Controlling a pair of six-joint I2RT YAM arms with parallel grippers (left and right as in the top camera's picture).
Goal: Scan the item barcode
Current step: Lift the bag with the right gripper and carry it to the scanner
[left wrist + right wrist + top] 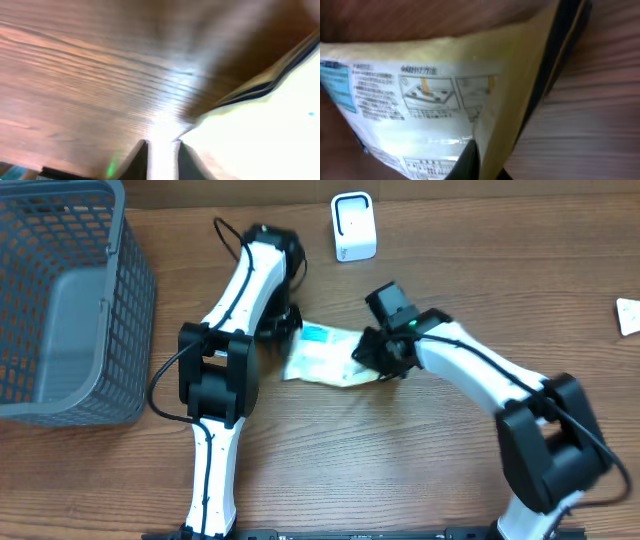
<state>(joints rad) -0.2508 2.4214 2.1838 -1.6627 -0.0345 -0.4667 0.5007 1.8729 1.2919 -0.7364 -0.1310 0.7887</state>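
Table (400,480): grey basket (130,310) far left, both arms meeting mid-table at the packet (322,358). It sits between them, on or just above the wood (can't tell which), well apart from the white scanner (353,226) at the far edge. The right gripper (378,360) is clamped tight on the packet's right edge. The left gripper (285,325) is at its left edge, but the wrist view is blur, so I can't tell its opening. Progress: early, I'd say. Item grabbed, not yet presented, and no barcode showing in any view. Print: blue label block (337,82), boxed diagrams (430,95), text too fine to read, no brand legible.
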